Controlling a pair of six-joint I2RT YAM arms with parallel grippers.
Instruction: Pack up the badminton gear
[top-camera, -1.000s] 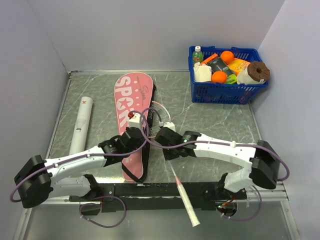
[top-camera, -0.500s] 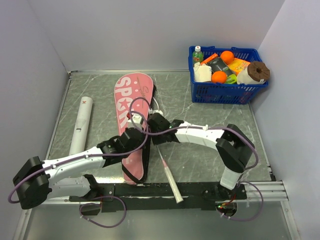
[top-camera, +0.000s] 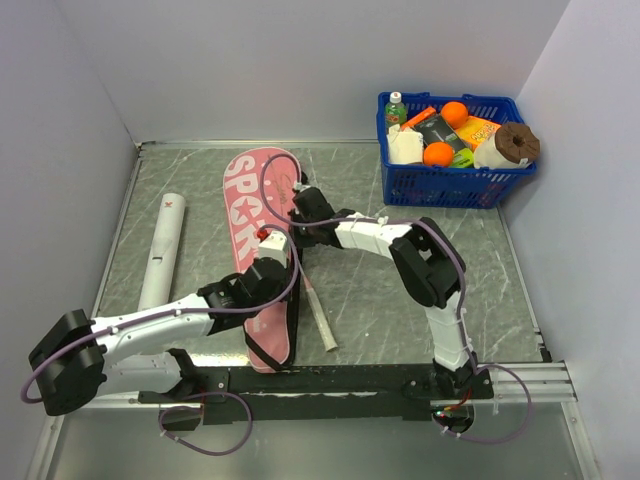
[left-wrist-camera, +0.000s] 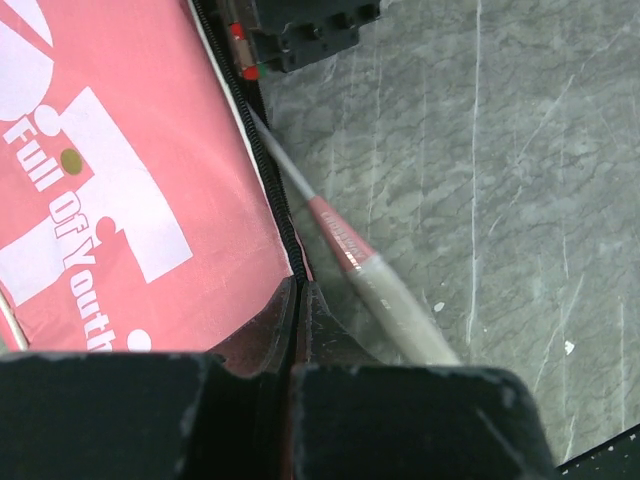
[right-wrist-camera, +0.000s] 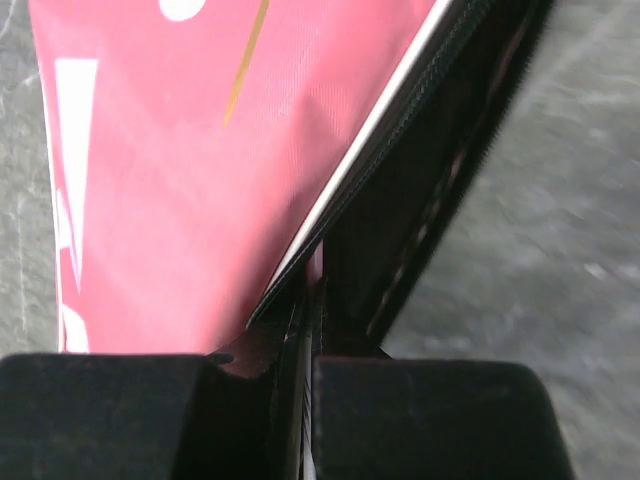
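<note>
Currently the bag (top-camera: 245, 200) is lying wide end pointing away, left tool (left-wrist-camera: 297, 300) clamping its edge and right tool (right-wrist-camera: 308, 300) holding the racket's shaft

Counts up as follows. Pink bag (top-camera: 240, 215): one. White tube (top-camera: 163, 250): one. Racket (top-camera: 320, 322): shows as one only, told by a single pale handle and thin shaft. Blue basket (top-camera: 450, 185): one; holds two oranges (top-camera: 455, 113), one green-capped bottle (top-camera: 396, 105) and one brown-ended paper roll (top-camera: 512, 145); cannot count the remaining packets inside. Robot arms: two, namely one left arm (top-camera: 150, 322) and one right arm (top-camera: 365, 232).
</note>
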